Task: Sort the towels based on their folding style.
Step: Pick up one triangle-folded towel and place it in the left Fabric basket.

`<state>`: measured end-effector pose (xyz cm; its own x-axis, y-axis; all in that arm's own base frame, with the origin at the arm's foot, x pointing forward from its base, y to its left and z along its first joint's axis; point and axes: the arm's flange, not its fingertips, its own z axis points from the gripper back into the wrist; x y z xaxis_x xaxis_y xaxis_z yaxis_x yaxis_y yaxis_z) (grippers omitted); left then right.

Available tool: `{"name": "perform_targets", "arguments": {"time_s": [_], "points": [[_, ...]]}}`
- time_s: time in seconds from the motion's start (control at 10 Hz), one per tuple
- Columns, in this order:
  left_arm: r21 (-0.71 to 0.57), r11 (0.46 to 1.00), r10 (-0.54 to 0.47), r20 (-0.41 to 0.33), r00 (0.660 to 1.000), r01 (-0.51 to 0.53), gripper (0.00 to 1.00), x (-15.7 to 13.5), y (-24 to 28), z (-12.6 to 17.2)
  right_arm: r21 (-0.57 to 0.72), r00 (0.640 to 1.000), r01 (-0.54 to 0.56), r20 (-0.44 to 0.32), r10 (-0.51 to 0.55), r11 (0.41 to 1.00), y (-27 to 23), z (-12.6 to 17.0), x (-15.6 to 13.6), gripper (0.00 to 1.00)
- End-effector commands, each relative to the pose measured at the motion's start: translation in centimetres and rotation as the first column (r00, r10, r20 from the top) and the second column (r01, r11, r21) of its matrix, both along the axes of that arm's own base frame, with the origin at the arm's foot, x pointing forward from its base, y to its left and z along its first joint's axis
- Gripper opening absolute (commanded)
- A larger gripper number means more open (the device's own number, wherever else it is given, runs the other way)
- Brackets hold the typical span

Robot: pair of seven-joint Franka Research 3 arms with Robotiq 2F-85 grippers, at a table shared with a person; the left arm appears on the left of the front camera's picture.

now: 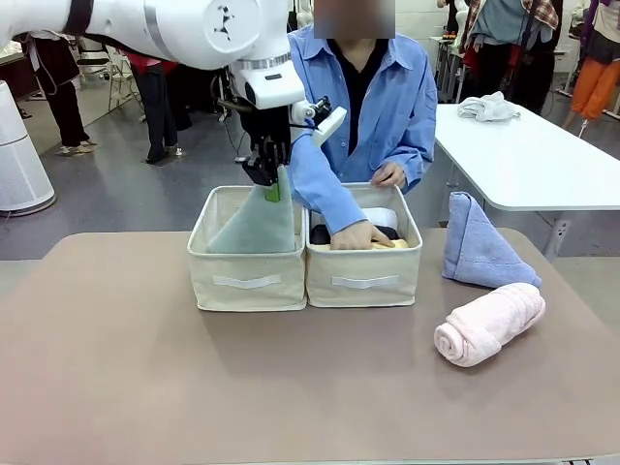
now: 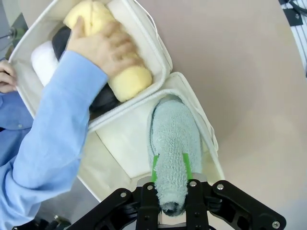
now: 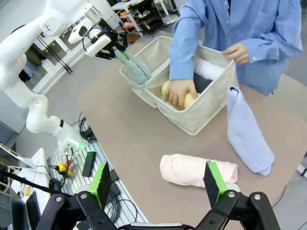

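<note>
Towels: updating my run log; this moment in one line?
left pincer shut on green cone, in left bin; right pincer open; hand on yellow roll, right bin

Grey-green cone [image 1: 257, 225] upright in left bin [image 1: 247, 281]; pink roll [image 1: 489, 323], blue cone [image 1: 480, 247] rest outside.

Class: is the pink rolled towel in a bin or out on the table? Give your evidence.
Out. The pink rolled towel lies on the table, right of the right-hand bin.
</note>
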<state>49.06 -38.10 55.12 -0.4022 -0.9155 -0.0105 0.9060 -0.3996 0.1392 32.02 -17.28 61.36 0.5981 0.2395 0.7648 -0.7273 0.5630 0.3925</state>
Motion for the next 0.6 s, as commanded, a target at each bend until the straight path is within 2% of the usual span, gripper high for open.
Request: {"name": "perform_targets", "arguments": {"time_s": [0.0, 0.4, 0.5], "points": [[-0.033, 0.999, -0.023, -0.016, 1.0, 0.023, 0.17, 0.1, 0.2, -1.6, 0.013, 1.0, -0.012, 0.011, 0.011, 1.0, 0.1, -0.1, 0.0, 1.0], [0.01, 1.0, 0.025, -0.092, 0.995, -0.024, 0.17, 0.9, -0.5, -4.8, 0.013, 1.0, -0.012, 0.011, 0.011, 1.0, 0.1, -0.1, 0.0, 1.0], [0.037, 0.997, 0.075, -0.114, 0.991, -0.072, 0.17, 1.0, -0.6, -5.4, 0.013, 1.0, -0.012, 0.011, 0.011, 1.0, 0.1, -0.1, 0.0, 1.0]]}}
